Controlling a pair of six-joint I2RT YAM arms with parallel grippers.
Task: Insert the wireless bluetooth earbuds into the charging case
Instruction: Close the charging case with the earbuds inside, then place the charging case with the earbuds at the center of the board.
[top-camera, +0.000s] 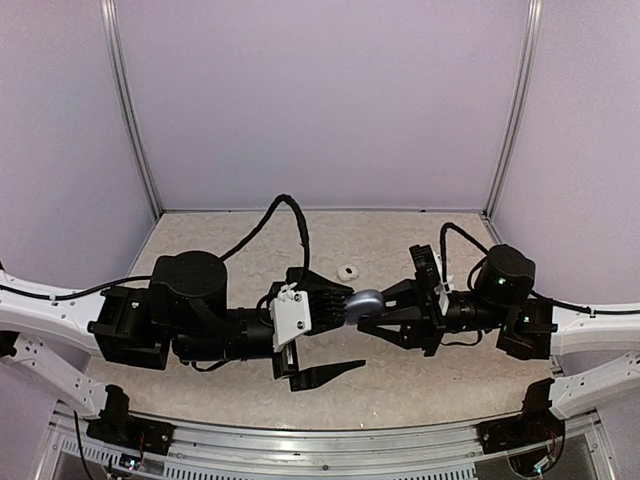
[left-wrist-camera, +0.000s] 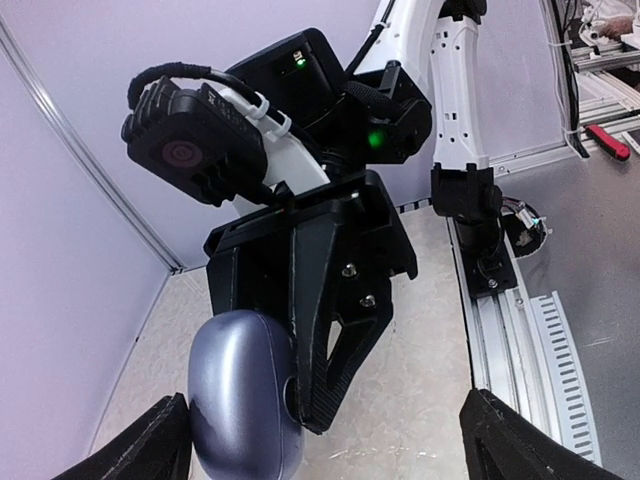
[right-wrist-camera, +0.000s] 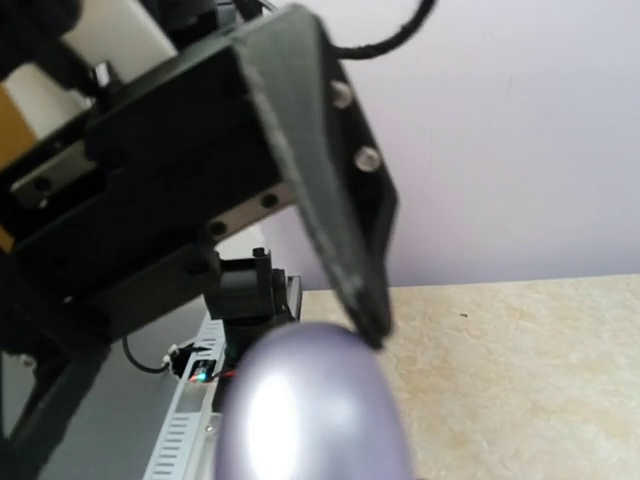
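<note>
Because the charging case (top-camera: 364, 300) is a smooth, glossy, rounded shell, I judge it light and rigid but slippery. A pinch on its curved ends could squirt it out, so the flatter broad faces are the safer place to take hold. It hangs above the table (top-camera: 480, 380), just right of centre in the overhead view, gripped by the right jaws, which are pressed tight on its right end. In the left wrist view it sits at lower left as a bluish-purple oval with a black finger (left-wrist-camera: 335, 350) pressed against its side.

Its long axis runs roughly left to right in the overhead view, the free end pointing left toward the left jaws. These stand spread wide, one finger above and one below, holding nothing. The case looks closed. I cannot tell where its seam or hinge faces.

One small pale rounded piece, probably an earbud (top-camera: 347, 271), lies on the table just above centre, apart from both arms. It would be very light, hard, and prone to roll or flick away, so it calls for a gentle fingertip pinch across its body.
</note>
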